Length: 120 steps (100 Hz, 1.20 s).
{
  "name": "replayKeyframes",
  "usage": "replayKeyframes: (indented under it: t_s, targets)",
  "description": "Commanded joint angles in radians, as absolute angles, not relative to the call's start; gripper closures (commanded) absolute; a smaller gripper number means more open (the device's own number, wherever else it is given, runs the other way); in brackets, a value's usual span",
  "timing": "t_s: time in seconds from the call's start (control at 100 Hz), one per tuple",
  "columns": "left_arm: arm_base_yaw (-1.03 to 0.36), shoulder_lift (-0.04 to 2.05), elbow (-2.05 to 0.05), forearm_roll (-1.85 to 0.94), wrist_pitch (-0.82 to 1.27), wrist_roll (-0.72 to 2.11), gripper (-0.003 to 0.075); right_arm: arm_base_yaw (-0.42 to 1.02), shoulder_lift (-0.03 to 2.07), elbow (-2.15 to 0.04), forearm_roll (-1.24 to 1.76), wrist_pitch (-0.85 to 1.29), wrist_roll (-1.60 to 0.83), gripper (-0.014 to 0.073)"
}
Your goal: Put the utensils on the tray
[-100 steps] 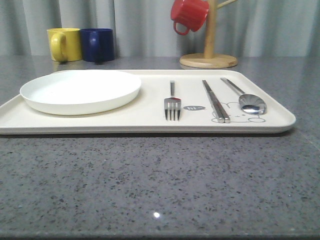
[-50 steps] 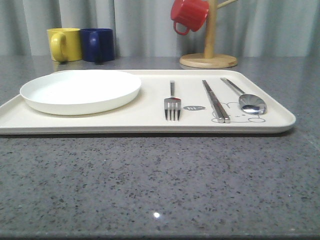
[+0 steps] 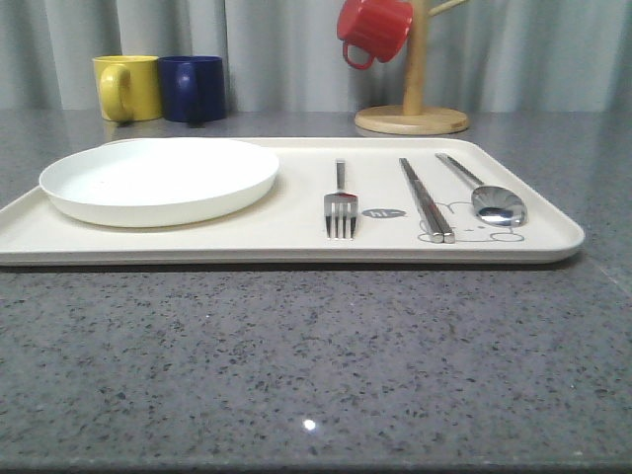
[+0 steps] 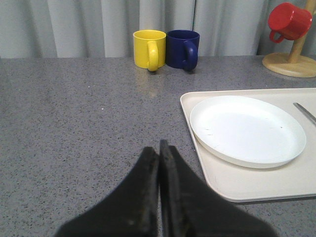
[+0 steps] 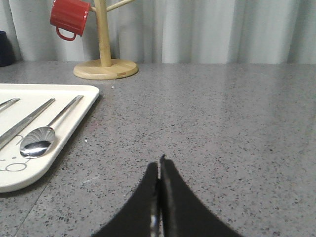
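Lying on the tray (image 3: 553,237), the fork (image 3: 340,202), chopsticks (image 3: 427,199) and spoon (image 3: 486,196) could slide if either clenched, empty claw (image 4: 159,148) (image 5: 159,163) bumps it.

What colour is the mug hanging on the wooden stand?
Red. The mug shows best in the front view.

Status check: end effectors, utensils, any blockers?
Left end effector shut, empty; right end effector shut, empty. Fork, chopsticks, spoon lying on tray beside plate. No obstruction seen.
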<state>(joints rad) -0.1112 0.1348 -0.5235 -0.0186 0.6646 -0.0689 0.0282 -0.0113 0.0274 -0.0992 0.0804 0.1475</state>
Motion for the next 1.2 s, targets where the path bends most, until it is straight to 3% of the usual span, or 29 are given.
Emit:
replayKeyframes:
  t_s: [0.0, 0.37, 0.66, 0.92, 1.19]
  targets:
    - [-0.116, 0.151, -0.55, -0.028, 0.587, -0.07, 0.0739, 0.026, -0.016, 0.028, -0.102, 0.009, 0.137, 0.0662]
    - [-0.116, 0.155, -0.516, -0.016, 0.566, -0.07, 0.074, 0.026, -0.016, 0.028, -0.102, 0.009, 0.137, 0.0662]
    - [-0.093, 0.095, -0.185, 0.1, 0.11, -0.159, 0.0739, 0.026, -0.016, 0.028, -0.102, 0.009, 0.137, 0.0662]
    - [-0.049, -0.04, 0.03, 0.066, 0.024, -0.159, 0.0739, 0.026, -0.016, 0.028, -0.102, 0.009, 0.137, 0.0662]
    - [-0.045, -0.039, 0.032, 0.058, 0.035, -0.154, 0.0739, 0.026, -0.015, 0.028, -0.102, 0.009, 0.137, 0.0662]
